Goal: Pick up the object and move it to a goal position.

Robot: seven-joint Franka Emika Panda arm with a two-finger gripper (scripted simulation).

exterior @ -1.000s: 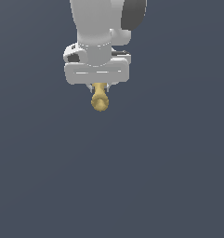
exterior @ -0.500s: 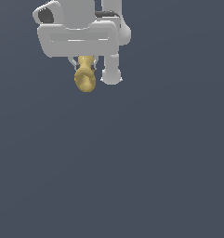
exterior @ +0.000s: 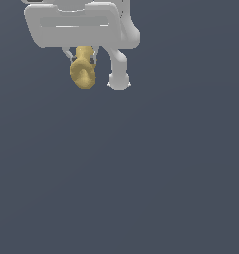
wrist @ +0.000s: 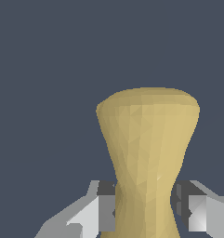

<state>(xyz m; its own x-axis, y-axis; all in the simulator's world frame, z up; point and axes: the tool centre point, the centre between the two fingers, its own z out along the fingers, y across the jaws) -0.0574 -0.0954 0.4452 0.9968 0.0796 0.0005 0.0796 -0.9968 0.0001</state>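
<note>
1. Start at your gripper (wrist: 146, 204): the wrist view shows its two fingers (wrist: 106, 207) pressed in on either side of the narrow waist of the object (wrist: 148, 153), with no gap showing between pads and object. It is closed on the piece and carrying it.
2. The object's long axis runs straight out from between the fingers, away from the palm. The flared, knobby end is the far end, and the slim part sits in the grip.
3. In the exterior view the same reading holds: the object (exterior: 83, 69) hangs below the white gripper (exterior: 82, 55), flared end lowest, narrower than the hand above it.
4. Beyond the flared tip you have only plain dark background. No surface and no goal marker shows in either view, so you cannot tell which way the goal lies.
5. My judgement: the pick is done and the carry remains. Since the piece sticks out past the fingertips, allow for that overhang when you move.
</note>
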